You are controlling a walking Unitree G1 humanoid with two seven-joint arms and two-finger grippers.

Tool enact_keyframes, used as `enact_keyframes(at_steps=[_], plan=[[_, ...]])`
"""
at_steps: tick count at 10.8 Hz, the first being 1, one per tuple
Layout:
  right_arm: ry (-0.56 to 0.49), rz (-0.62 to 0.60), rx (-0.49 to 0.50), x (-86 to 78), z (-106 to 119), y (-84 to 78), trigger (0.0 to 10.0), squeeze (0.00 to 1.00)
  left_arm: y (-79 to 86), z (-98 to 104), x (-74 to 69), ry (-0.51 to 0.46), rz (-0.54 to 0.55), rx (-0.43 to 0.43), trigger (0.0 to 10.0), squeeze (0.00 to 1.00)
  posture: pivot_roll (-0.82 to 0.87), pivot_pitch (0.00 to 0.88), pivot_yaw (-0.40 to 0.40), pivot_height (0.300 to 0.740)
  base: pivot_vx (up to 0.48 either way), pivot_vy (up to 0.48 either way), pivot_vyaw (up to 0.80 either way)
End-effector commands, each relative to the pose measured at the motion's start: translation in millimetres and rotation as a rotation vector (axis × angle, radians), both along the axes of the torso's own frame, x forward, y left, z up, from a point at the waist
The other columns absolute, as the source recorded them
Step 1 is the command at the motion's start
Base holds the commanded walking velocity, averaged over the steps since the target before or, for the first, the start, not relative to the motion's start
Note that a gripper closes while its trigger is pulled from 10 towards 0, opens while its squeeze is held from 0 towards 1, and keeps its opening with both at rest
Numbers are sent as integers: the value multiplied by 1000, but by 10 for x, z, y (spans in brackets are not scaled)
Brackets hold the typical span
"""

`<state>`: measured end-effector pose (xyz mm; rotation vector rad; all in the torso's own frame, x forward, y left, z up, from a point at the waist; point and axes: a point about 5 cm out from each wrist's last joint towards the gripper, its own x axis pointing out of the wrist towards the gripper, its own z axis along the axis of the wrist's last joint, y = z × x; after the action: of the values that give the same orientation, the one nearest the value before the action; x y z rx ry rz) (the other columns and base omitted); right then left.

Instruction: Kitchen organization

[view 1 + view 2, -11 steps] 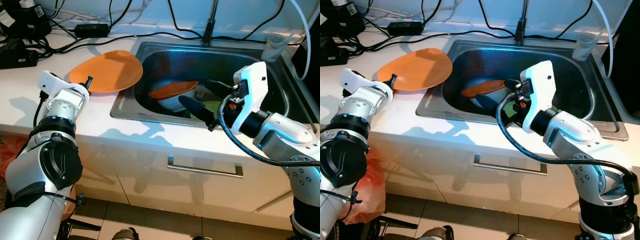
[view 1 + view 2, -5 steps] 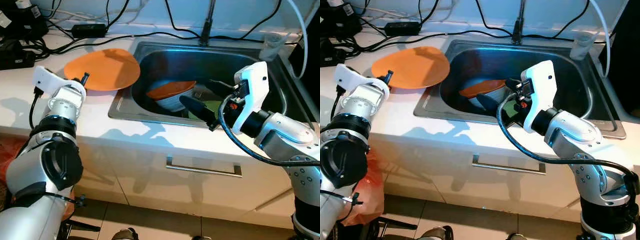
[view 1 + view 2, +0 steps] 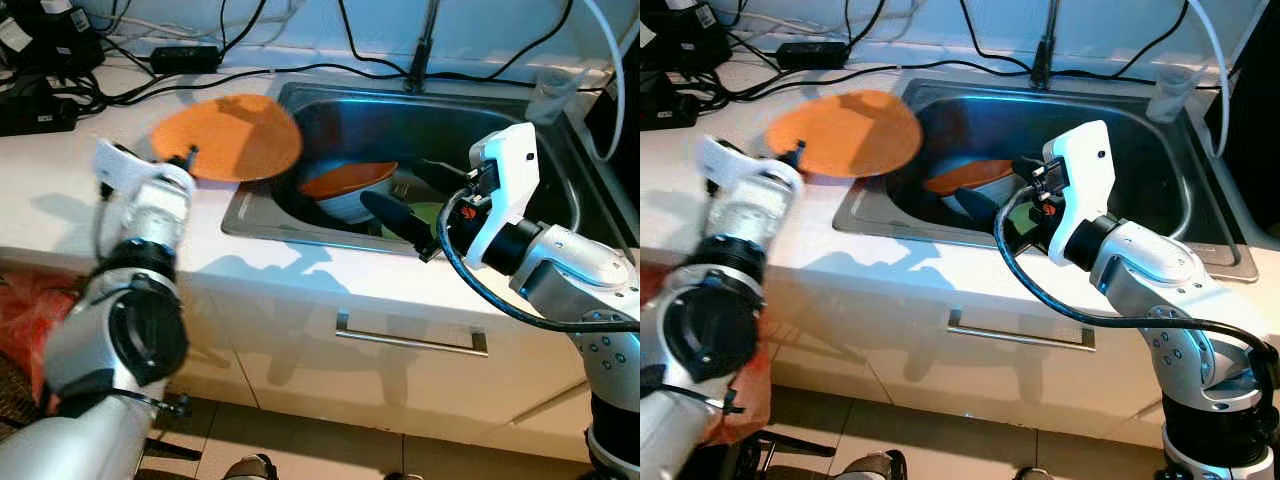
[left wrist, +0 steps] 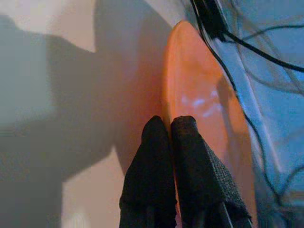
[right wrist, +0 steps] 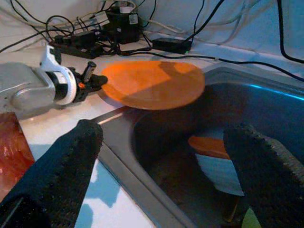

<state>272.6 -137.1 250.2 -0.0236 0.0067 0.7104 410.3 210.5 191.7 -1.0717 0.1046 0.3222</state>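
The white bench [image 3: 60,190] runs along the wall, and most of the clutter sits at its back. Black cables [image 3: 330,68] trail across it behind the sink, running off to a black power adapter [image 3: 187,58] and a heap of black boxes and plugs [image 3: 35,75] in the far corner to the left of the sink. A thin tap stem [image 3: 424,45] rises just behind the sink's rear rim. To the right of the sink, at its back corner, stands a clear plastic cup [image 3: 549,93]. Under the sink the bench front has a pale drawer with a long metal handle [image 3: 411,336]. Below lies a tiled floor [image 3: 300,445], and something orange-red [image 3: 30,310] sits low beside the cabinet, well left of the handle.
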Motion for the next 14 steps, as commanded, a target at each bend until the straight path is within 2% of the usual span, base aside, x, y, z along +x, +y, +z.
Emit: enact_keyframes(at_steps=[1, 5, 8, 9, 12, 14], plan=[[-7, 3, -4, -3, 8, -9, 10000, 0, -48, -30, -2, -26, -20, -43, 0, 0, -82, 93, 34, 740, 0, 0, 0], [-5, 1, -9, -5, 9, -18, 10000, 0, -169, 69, 37, -102, -50, -111, 0, 0, -88, 96, 31, 740, 0, 0, 0], [-3, -1, -8, -4, 2, -21, 10000, 0, -210, 2, 24, -90, -44, -154, 0, 0, -91, 96, 31, 740, 0, 0, 0], [-2, -3, -11, -5, 1, -28, 10000, 0, -281, 43, 39, -125, -62, -193, 0, 0, -92, 96, 30, 740, 0, 0, 0], [-3, -2, -11, -5, 5, -28, 10000, 0, -480, 212, 86, -193, -135, -231, 0, 0, -93, 96, 30, 740, 0, 0, 0], [-3, -2, -10, -4, 4, -27, 10000, 0, -600, 193, 82, -195, -174, -243, 0, 0, -92, 98, 31, 740, 0, 0, 0]])
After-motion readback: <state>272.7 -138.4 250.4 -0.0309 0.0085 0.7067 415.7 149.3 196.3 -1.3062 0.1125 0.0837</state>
